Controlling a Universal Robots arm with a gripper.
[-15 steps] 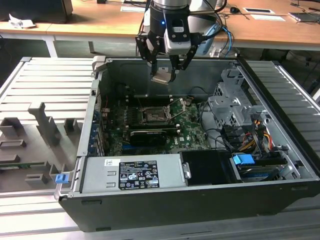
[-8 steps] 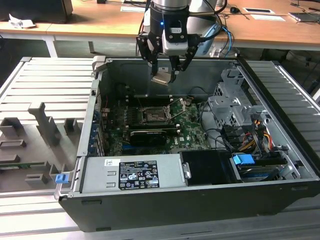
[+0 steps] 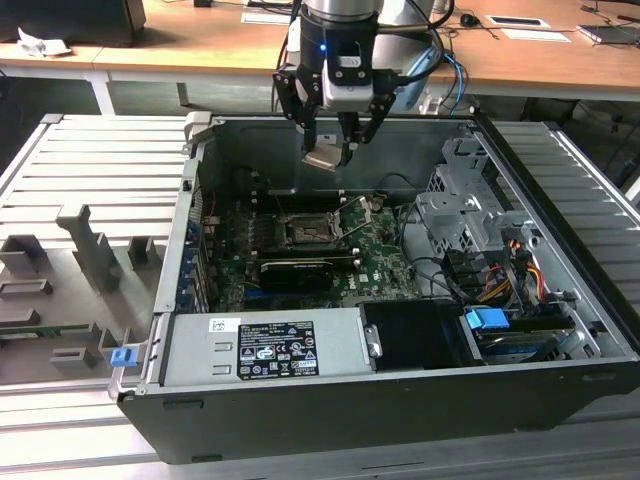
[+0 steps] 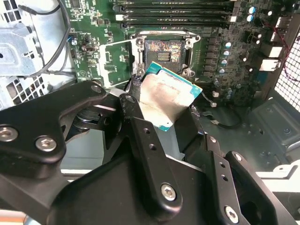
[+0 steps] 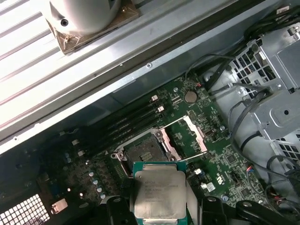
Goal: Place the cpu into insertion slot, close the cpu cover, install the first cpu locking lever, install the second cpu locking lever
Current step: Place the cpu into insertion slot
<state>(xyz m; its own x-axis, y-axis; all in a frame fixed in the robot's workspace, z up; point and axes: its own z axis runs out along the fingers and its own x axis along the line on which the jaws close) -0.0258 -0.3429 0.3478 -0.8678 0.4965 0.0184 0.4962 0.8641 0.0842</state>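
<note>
My gripper [image 3: 328, 152] hangs above the open computer case, shut on the cpu [image 3: 322, 159], a small silver-faced chip that tilts slightly. In both wrist views the cpu [image 4: 165, 96] [image 5: 158, 192] sits between the black fingers [image 4: 133, 112], held by its edges. The insertion slot [image 3: 304, 232] [image 4: 163, 50] [image 5: 142, 151] lies bare on the green board, below and a little ahead of the chip. The cpu cover [image 5: 197, 133] [image 3: 357, 214] stands swung up beside the slot, on the exterior view's right.
A long black card [image 3: 295, 272] lies just in front of the slot, and a labelled power supply [image 3: 265, 345] sits nearer still. A grey drive cage [image 3: 470, 215] with cables stands at the exterior view's right. Memory slots [image 4: 173, 14] flank the socket. A grey fixture tray [image 3: 80, 260] lies outside the case.
</note>
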